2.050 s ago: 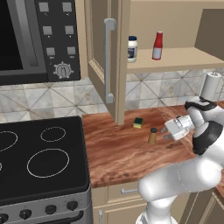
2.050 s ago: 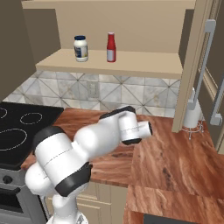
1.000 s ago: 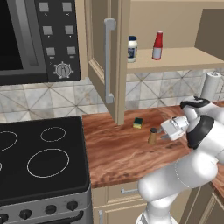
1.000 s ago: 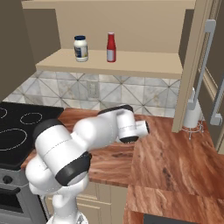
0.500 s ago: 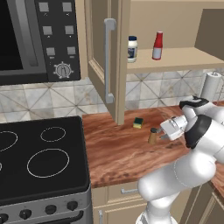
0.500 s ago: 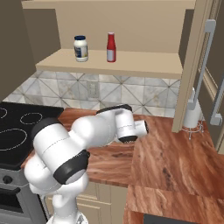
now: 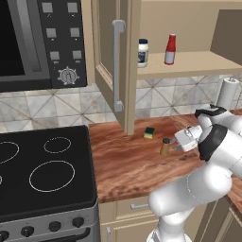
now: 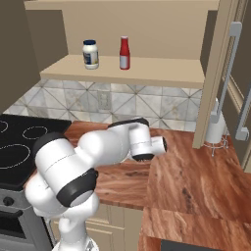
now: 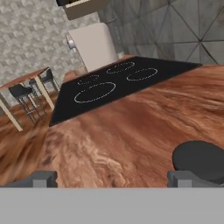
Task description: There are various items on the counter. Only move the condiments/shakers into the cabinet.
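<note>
The arm has drawn its hand slightly closer to the tan-brown shaker than it was two seconds ago; in the left base view the white hand now sits just to the shaker's right, where earlier a small gap of wood showed between them. The pincer is spread wide and holds nothing. In the hand view its two dark fingertips stand far apart at the bottom, and the shaker's dark round top sits just above the right-hand tip, not centred between the two. Whether the tip touches the shaker cannot be told.

The shaker itself has not moved: it stands upright on the reddish-brown surface, near the green-and-yellow sponge, which lies a little behind it and to its left. The white jar with dark blue lid and the red squeeze bottle stand upright on the cabinet's inner shelf as before, side by side but apart, the jar to the left. The cabinet door hangs open as in the earlier frames. The black stovetop lies left of the surface, and the paper towel roll stands at the back right. In the right base view the arm's elbow sits about as before.
</note>
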